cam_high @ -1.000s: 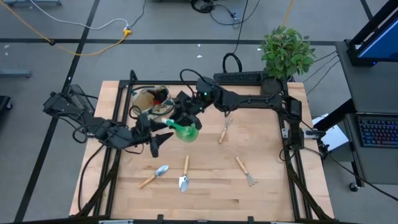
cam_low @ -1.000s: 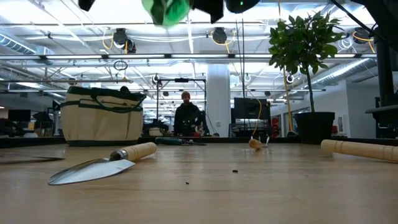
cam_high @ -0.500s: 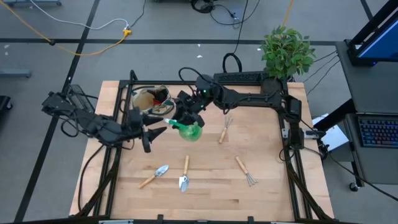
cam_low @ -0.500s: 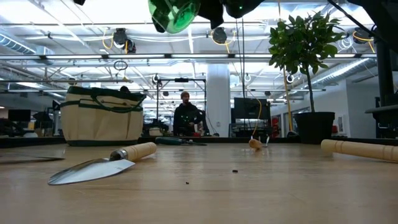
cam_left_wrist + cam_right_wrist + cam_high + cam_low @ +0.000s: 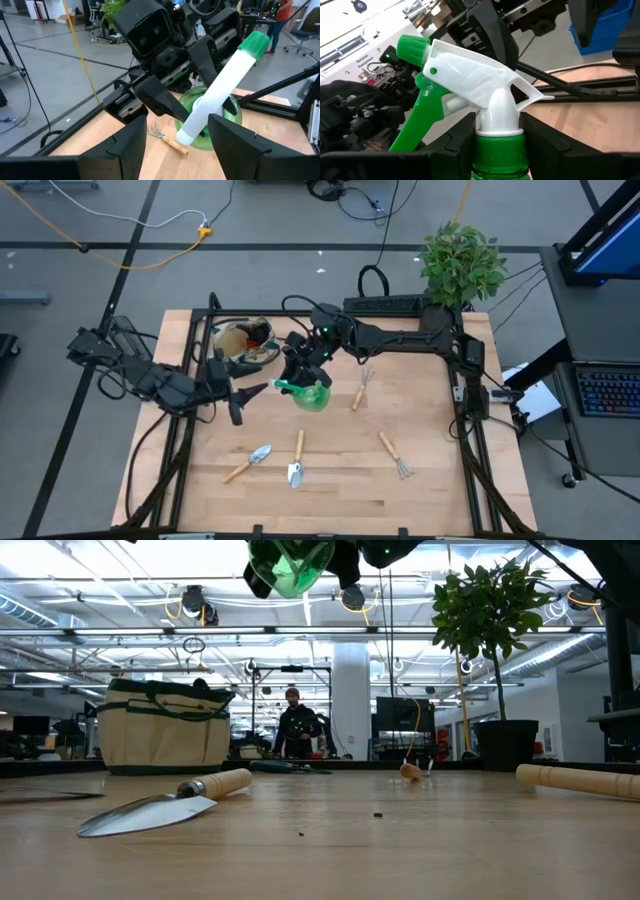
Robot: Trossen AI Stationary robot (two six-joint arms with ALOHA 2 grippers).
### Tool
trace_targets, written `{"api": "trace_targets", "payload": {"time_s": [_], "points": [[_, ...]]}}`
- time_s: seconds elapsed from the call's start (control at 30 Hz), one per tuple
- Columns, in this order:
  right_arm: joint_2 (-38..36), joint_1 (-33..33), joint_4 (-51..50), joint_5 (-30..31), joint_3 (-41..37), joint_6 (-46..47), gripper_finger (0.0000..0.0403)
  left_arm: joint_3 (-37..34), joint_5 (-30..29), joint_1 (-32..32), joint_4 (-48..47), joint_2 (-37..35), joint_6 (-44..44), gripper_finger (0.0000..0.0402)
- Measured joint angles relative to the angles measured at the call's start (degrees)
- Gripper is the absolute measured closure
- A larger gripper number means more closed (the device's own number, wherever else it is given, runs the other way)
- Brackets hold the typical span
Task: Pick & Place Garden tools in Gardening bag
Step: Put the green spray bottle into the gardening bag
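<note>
Right wrist view, green spray bottle, white trigger head, green nozzle.

Green spray bottle held aloft at top edge among dark gripper parts. Tan gardening bag upright far left. Silver trowel lying near. Wooden handle right. Potted plant behind. Person standing beyond table.

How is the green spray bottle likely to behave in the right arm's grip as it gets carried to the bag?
The spray bottle, clamped at its neck by the right end effector, looks like stiff plastic, so it probably won't flex. The smooth round neck might swivel between the fingers. Its bulbous green body hangs off to one side, so it may sag or tip.
</note>
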Motion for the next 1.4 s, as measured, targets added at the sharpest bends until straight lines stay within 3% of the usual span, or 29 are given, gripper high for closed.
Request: {"api": "trace_targets", "payload": {"time_s": [0.43, 0.83, 0.97, 1.23, 1.4], "points": [[0.2, 0.0, -0.8, 0.4, 0.0, 0.0, 0.0273, 0.0, 8.7, 3.8, 6.1, 1.3, 4.7, 0.0183], [0.2, 0.0, -2.7, 0.5, 0.0, -0.2, 0.0273, 0.0, 25.2, 11.5, 8.6, 3.9, 5.1, 0.0185], [0.2, 0.0, -2.4, 0.4, -0.7, -0.2, 0.0273, 0.0, 30.0, 13.1, 10.5, 3.7, 6.4, 0.0217], [0.3, 0.4, -1.2, -0.2, -4.0, 1.6, 0.0273, 0.0, 39.0, 16.2, 11.8, 4.4, 7.7, 0.0342], [0.4, 1.1, -1.1, -0.3, -4.0, 1.8, 0.0273, 0.0, 39.8, 17.1, 11.1, 4.8, 7.5, 0.0336]]}}
